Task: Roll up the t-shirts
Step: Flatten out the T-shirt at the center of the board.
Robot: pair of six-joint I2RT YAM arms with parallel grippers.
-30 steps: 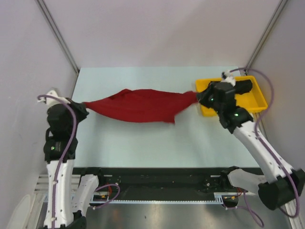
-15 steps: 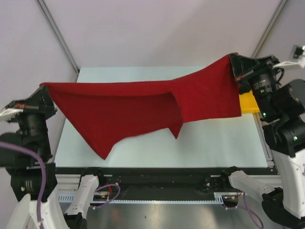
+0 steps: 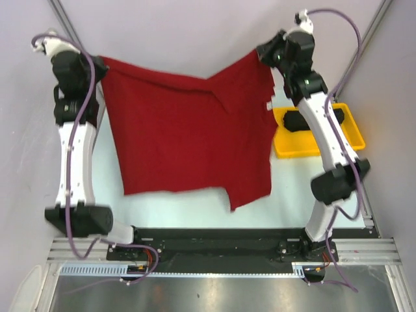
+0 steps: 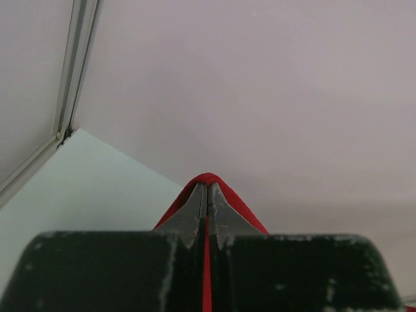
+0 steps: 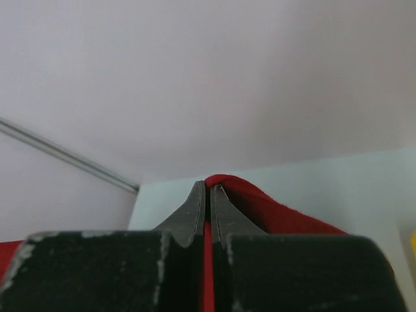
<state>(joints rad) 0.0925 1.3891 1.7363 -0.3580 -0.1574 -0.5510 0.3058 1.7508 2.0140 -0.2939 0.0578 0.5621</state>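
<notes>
The deep red t-shirt (image 3: 182,136) hangs spread out in the air above the table, its lower hem toward the near edge. My left gripper (image 3: 102,63) is shut on its upper left corner, and in the left wrist view red cloth (image 4: 207,177) wraps over the closed tips (image 4: 207,185). My right gripper (image 3: 262,53) is shut on the upper right corner, where the right wrist view shows red cloth (image 5: 273,211) pinched at its tips (image 5: 208,186). A black bundle (image 3: 298,121), seemingly the black t-shirt, lies in the tray, partly behind the right arm.
The yellow tray (image 3: 325,146) sits at the right edge of the pale table (image 3: 292,188), under the right arm. Both arms stand tall at either side. Grey walls with metal rails (image 3: 71,29) close in behind and beside.
Both arms have risen and swung toward the back. The red t-shirt went from a bunched strip held over the table to a sheet hanging between the two grippers.
</notes>
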